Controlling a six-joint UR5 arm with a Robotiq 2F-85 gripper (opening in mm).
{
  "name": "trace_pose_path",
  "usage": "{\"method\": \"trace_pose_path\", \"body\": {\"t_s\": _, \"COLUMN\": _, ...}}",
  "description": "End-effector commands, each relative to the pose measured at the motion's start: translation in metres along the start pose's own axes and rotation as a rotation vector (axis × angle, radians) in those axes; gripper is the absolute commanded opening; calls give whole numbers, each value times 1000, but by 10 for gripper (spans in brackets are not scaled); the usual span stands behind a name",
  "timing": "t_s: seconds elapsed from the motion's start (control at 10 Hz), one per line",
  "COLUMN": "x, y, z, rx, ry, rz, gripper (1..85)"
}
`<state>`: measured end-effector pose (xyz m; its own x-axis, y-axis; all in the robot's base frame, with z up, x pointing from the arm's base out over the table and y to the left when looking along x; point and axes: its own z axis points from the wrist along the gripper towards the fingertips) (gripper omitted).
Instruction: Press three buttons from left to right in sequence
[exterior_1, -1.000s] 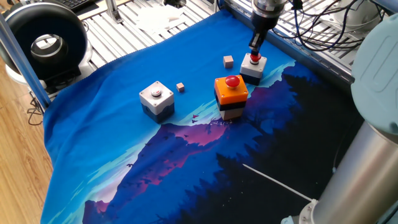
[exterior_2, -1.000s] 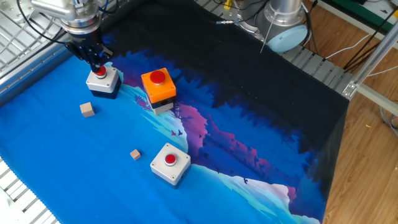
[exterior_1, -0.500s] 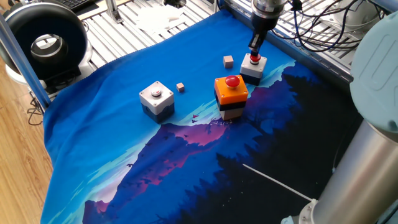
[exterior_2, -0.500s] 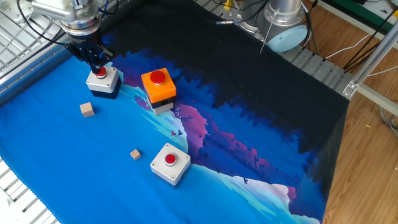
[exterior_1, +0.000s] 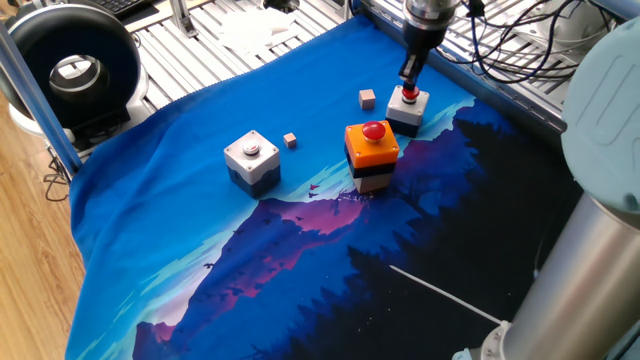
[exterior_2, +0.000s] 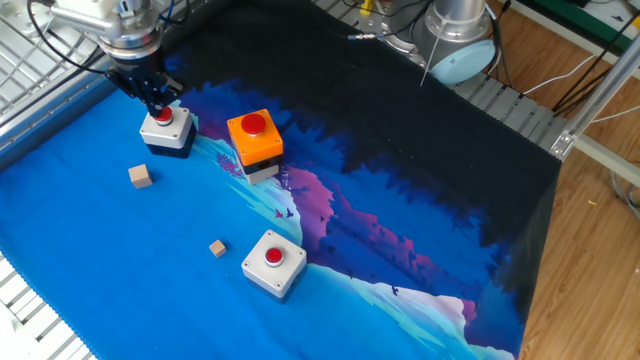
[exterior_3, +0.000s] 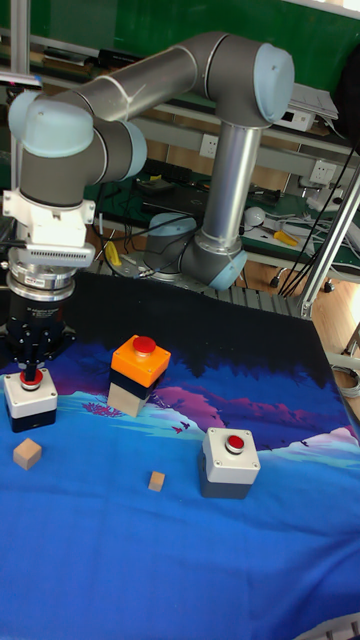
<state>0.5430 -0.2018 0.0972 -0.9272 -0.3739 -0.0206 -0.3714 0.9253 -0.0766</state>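
Three buttons stand on the blue cloth. The white-grey box (exterior_1: 251, 158) (exterior_2: 273, 263) (exterior_3: 231, 462) is on the left in one fixed view. At the middle stands the taller orange-topped box (exterior_1: 372, 150) (exterior_2: 254, 137) (exterior_3: 139, 370) with its red mushroom button. The small white box with a red button (exterior_1: 407, 107) (exterior_2: 166, 128) (exterior_3: 29, 396) is at the far end. My gripper (exterior_1: 409, 86) (exterior_2: 160, 106) (exterior_3: 31, 372) points straight down onto that red button, fingers shut together. I cannot tell whether the tips press it or hover just above.
Two tan wooden cubes lie on the cloth, the larger one (exterior_1: 367, 98) (exterior_2: 140, 176) beside the small white box, the smaller (exterior_1: 290, 140) (exterior_2: 217, 248) near the white-grey box. Cables (exterior_1: 520, 50) run behind the gripper. A black round device (exterior_1: 75, 70) sits off the cloth.
The gripper has stayed still over the small white box's button. The boxes and cubes have not moved.
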Motion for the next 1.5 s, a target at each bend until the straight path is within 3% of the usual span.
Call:
{"method": "trace_pose_path", "body": {"t_s": 0.0, "x": -4, "y": 5, "z": -22, "rx": -31, "ry": 6, "rz": 2, "gripper": 10}}
{"method": "trace_pose_path", "body": {"t_s": 0.3, "x": -10, "y": -1, "z": -26, "rx": -20, "ry": -7, "rz": 11, "gripper": 10}}
{"method": "trace_pose_path", "body": {"t_s": 0.6, "x": -21, "y": 2, "z": -61, "rx": -45, "ry": -19, "rz": 16, "gripper": 10}}
{"method": "trace_pose_path", "body": {"t_s": 0.8, "x": -28, "y": 34, "z": -87, "rx": -104, "ry": -34, "rz": 41, "gripper": 10}}
{"method": "trace_pose_path", "body": {"t_s": 0.9, "x": -27, "y": 43, "z": -95, "rx": -106, "ry": -29, "rz": 53, "gripper": 10}}
{"method": "trace_pose_path", "body": {"t_s": 1.0, "x": -24, "y": 54, "z": -101, "rx": -117, "ry": -21, "rz": 70, "gripper": 10}}
{"method": "trace_pose_path", "body": {"t_s": 1.1, "x": -25, "y": 74, "z": -103, "rx": -154, "ry": -28, "rz": 94, "gripper": 10}}
{"method": "trace_pose_path", "body": {"t_s": 1.2, "x": -23, "y": 95, "z": -100, "rx": -163, "ry": -34, "rz": 122, "gripper": 10}}
{"method": "trace_pose_path", "body": {"t_s": 1.4, "x": -10, "y": 112, "z": -98, "rx": -116, "ry": -14, "rz": 160, "gripper": 10}}
